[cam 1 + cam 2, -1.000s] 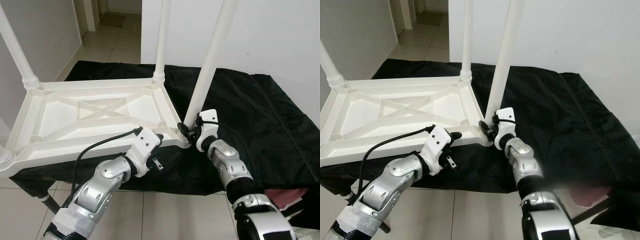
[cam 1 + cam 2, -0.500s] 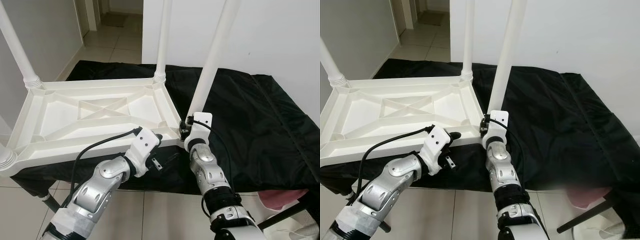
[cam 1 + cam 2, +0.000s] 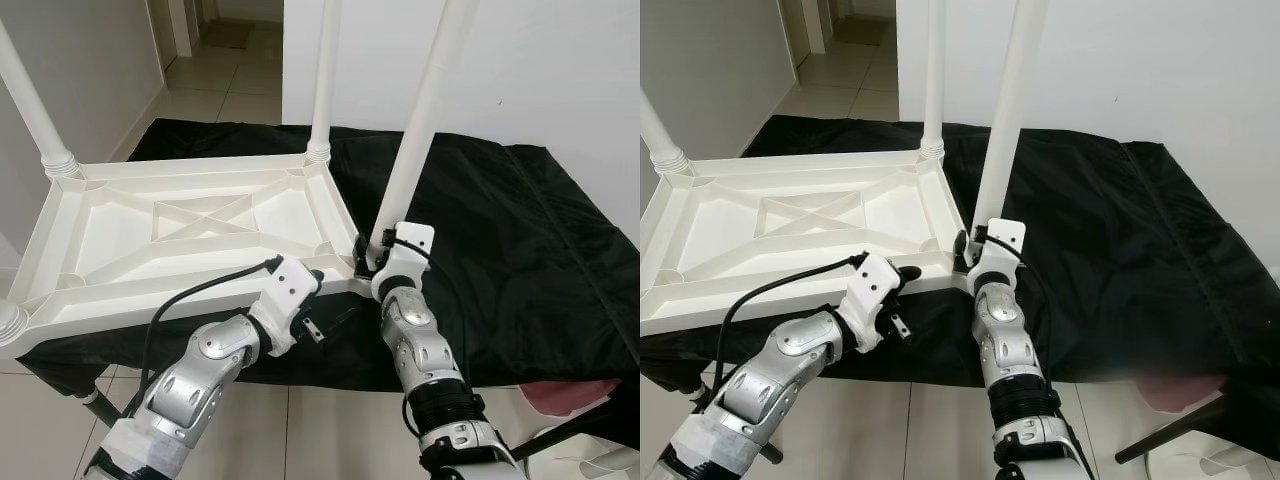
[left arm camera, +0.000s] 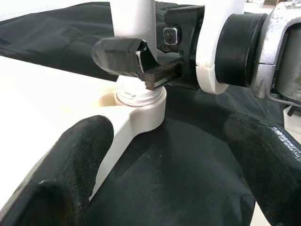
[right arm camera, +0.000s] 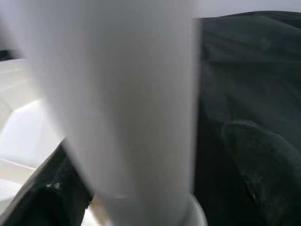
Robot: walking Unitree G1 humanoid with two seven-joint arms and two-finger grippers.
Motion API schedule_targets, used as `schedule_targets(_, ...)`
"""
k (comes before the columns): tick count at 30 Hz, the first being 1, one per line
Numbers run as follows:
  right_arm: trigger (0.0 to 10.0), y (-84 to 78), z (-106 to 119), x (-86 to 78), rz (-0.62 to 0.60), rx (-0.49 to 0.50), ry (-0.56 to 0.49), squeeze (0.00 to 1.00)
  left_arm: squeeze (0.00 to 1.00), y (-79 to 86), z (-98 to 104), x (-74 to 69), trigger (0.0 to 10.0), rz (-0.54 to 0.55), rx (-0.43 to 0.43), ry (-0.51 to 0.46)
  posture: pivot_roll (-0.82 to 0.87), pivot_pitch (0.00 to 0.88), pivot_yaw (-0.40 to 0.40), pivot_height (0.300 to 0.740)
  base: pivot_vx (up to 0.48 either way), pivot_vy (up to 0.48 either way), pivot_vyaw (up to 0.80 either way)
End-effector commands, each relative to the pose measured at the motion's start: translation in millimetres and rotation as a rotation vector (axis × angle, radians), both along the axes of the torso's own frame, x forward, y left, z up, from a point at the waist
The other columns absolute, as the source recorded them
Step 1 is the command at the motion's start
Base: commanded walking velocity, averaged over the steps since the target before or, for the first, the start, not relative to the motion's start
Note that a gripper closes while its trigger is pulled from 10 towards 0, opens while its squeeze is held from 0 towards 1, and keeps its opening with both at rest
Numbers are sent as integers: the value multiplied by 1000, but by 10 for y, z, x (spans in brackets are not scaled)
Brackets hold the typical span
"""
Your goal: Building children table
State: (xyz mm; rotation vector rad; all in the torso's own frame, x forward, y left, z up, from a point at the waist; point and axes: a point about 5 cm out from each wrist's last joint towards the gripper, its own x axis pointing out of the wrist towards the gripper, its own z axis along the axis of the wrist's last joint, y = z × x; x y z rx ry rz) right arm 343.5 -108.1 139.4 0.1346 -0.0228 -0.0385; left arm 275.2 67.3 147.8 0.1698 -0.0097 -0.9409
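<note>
A white plastic children's table [image 3: 180,225] lies upside down on a black cloth, its legs pointing up. My right gripper [image 3: 363,258] is at the base of the near right leg [image 3: 420,120], just above the corner socket [image 4: 141,101]. Its fingers [image 5: 263,160] stand on either side of the leg, and a small gap shows beside one of them. My left gripper [image 3: 318,300] hovers open at the table's near edge beside the same corner, holding nothing. Its camera looks at the socket between its own two spread fingers [image 4: 70,169].
The black cloth [image 3: 500,230] covers the support under the table and extends to the right. Three more legs rise at the back right [image 3: 322,80], back left [image 3: 35,110] and near left [image 3: 8,320]. Tiled floor [image 3: 330,430] lies below; a white wall stands behind.
My right forearm has swung from the right of the leg to straight below it, the wrist turning around the leg's base. The left arm has stayed put.
</note>
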Motion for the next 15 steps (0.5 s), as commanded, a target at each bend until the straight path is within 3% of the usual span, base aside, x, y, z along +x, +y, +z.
schedule_targets(1, 10000, -63, -28, -28, -14, -13, -4, 1000, 0, -24, -3, -22, 10000, -52, 8, 4, 63, 0, -43, 740, 0, 0, 0)
schedule_targets(2, 10000, -96, -40, -51, -12, -18, -8, 1000, 0, -24, -4, -26, 10000, -52, 4, 5, 63, 0, -45, 740, 0, 0, 0)
schedule_targets(3, 10000, -130, -53, -80, -8, -39, -14, 565, 0, -18, -4, -27, 10000, -50, 2, 5, 63, 0, -45, 740, 0, 0, 0)
schedule_targets(4, 10000, -130, -53, -80, -8, -39, -14, 565, 0, -18, -4, -27, 10000, -50, 2, 5, 63, 0, -45, 740, 0, 0, 0)
schedule_targets(5, 10000, -150, -77, -112, 8, -35, -15, 0, 0, -9, -4, -26, 10000, -47, 0, 6, 63, 0, -45, 740, 0, 0, 0)
schedule_targets(15, 10000, -200, -126, -336, 80, -60, -86, 0, 0, 97, 19, -3, 10000, -18, -21, 10, 61, 0, -32, 740, 0, 0, 0)
